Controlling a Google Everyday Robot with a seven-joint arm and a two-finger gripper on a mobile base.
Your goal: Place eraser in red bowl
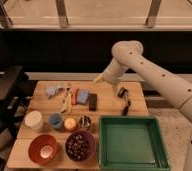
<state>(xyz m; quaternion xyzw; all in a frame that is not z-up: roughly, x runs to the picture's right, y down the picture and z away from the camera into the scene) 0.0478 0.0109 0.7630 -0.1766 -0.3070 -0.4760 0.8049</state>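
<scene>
1. The eraser (93,101) lies flat on the wooden table (109,102), around the middle of its far half. It sits just right of a blue-grey block (82,96), and whether the two touch is hard to tell.
2. Left of that block lie a thin red item (75,96), a yellowish item (65,101) and a pale crumpled thing (53,90), all too blurred to name.
3. The red bowl (43,149) stands at the near left corner, well apart from the eraser. Only a pale glint shows inside it.
4. Just to its right, a purple bowl (80,145) holds dark round beads.
5. Behind the bowls stand a white cup (33,120), a blue cup (55,120), an orange cup (70,123) and a metal cup (85,122). Their contents cannot be made out.
6. A green tray (131,142) fills the near right, its near edge cut off by the frame.
7. A black handled tool (124,100) lies at the far right.
8. The gripper (99,78) hangs over the table's far edge, beyond the eraser. Its claw is spread wide, holding and touching nothing.
</scene>
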